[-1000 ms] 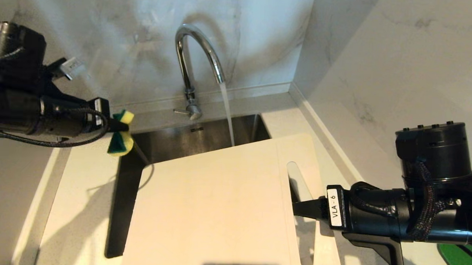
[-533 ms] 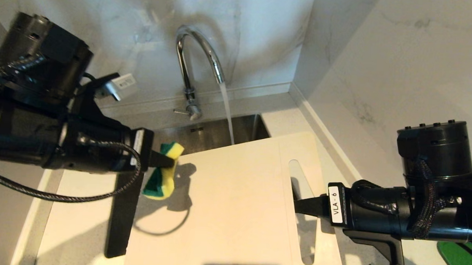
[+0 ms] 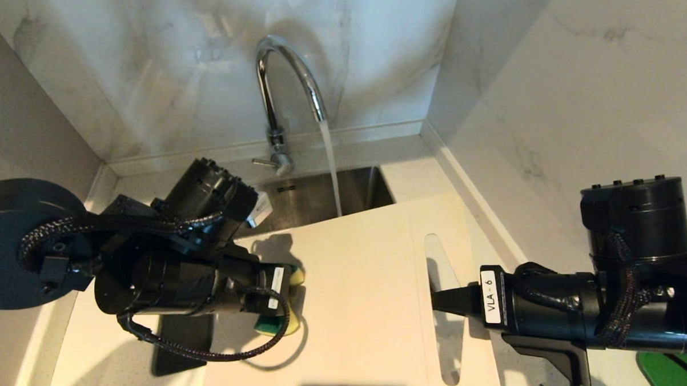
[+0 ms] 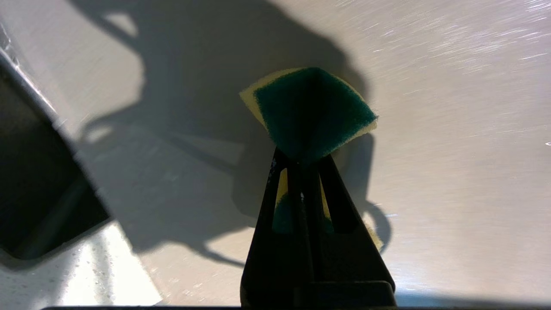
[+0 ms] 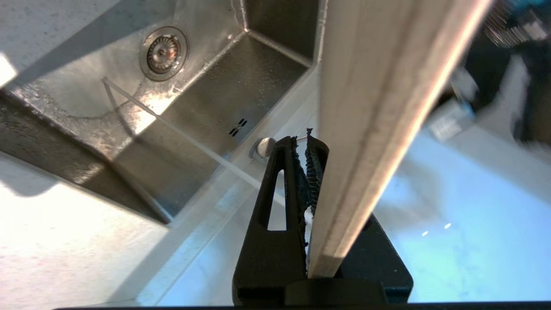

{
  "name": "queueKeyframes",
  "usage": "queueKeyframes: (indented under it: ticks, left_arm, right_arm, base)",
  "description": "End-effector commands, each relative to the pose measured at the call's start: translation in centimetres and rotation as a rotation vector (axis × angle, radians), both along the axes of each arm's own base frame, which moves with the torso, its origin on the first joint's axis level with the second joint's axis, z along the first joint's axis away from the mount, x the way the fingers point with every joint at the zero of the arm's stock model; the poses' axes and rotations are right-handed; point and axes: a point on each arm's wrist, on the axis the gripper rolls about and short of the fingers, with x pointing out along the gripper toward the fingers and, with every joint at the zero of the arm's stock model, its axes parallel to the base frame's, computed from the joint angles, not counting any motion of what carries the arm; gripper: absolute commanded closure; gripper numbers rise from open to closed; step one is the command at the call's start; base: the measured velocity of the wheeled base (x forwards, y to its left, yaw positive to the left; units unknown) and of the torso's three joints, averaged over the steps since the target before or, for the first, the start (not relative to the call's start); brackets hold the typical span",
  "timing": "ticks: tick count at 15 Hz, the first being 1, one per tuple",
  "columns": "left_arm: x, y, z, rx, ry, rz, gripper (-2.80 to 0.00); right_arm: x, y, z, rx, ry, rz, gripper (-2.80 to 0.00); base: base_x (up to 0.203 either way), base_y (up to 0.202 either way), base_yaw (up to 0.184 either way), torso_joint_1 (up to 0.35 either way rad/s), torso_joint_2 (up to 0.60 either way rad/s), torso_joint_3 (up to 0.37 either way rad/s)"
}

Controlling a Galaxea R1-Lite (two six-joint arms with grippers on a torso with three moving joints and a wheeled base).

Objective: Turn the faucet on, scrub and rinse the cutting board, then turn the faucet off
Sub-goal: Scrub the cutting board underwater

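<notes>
I see one cutting board [image 3: 351,307] held tilted over the sink [image 3: 320,195], its long axis running left to right and its handle slot [image 3: 445,311] along the edge on my right. One faucet [image 3: 284,94] arches above the basin (water runs from its spout behind the board's far edge). My right gripper [image 3: 440,301] pinches the board at the slot. My left gripper [image 4: 301,161] is clamped on one yellow-green sponge [image 4: 312,112] against the board's face.
</notes>
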Motion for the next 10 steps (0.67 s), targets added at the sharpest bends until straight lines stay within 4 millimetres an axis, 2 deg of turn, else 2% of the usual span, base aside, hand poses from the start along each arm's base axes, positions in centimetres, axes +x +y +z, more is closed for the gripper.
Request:
queueKeyframes:
  ticks: [1, 5, 10]
  left_arm:
    - [0.8, 1.7, -2.0, 0.002, 0.009, 0.059, 0.00]
    - [0.9, 5.7, -3.2, -0.016, 0.012, 0.153, 0.00]
    - [2.6, 11.2, -5.0, -0.113, 0.047, 0.269, 0.00]
  right_arm:
    - [-0.1, 0.0, 0.1, 0.004, -0.014, 0.007, 0.00]
    - [0.1, -0.2, 0.2, 0.006, -0.011, -0.005, 0.00]
    - [0.0, -0.4, 0.3, 0.014, -0.008, -0.016, 0.00]
  base:
    - [0.000, 0.000, 0.000, 0.000, 0.00, 0.000]
    - [0.000, 0.000, 0.000, 0.000, 0.00, 0.000]
    - [0.000, 0.000, 0.000, 0.000, 0.00, 0.000]
